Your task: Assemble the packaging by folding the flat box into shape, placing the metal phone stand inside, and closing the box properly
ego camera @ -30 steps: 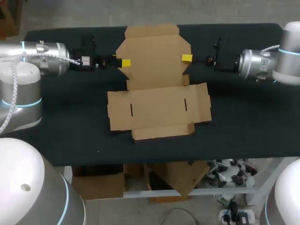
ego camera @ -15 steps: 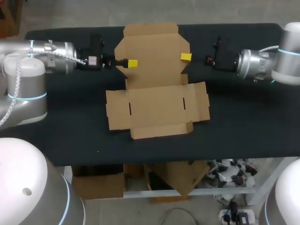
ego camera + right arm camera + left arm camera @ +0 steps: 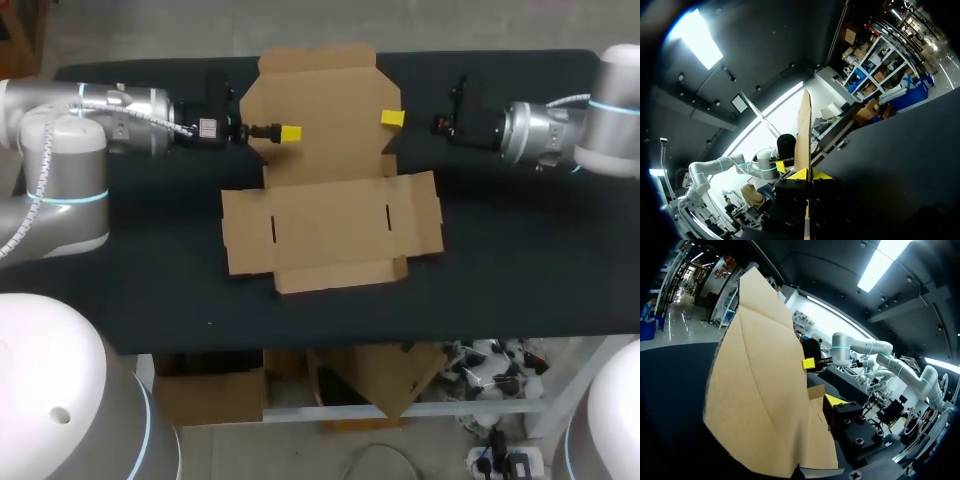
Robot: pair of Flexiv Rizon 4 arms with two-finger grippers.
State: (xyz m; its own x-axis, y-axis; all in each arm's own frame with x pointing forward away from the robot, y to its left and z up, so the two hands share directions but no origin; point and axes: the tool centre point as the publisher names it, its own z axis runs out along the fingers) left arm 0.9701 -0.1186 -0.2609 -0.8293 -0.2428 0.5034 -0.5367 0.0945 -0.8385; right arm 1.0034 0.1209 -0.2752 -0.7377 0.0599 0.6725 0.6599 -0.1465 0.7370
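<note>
The left gripper has pushed further in over the rear panel of the box, and the box has slid a little leftwards; the right gripper has eased in slightly too; the box lies unfolded mid-table, its rear panel between the two grippers; in the right wrist view the panel's edge stands pinched between the right gripper's yellow tips; whether the left gripper grips I cannot tell, card hiding one side.

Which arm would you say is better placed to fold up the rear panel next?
Right, probably: the right gripper has the rear panel edge of the flat box between its tips, ready to lift. The left gripper sits at the opposite side, grip unclear.
</note>
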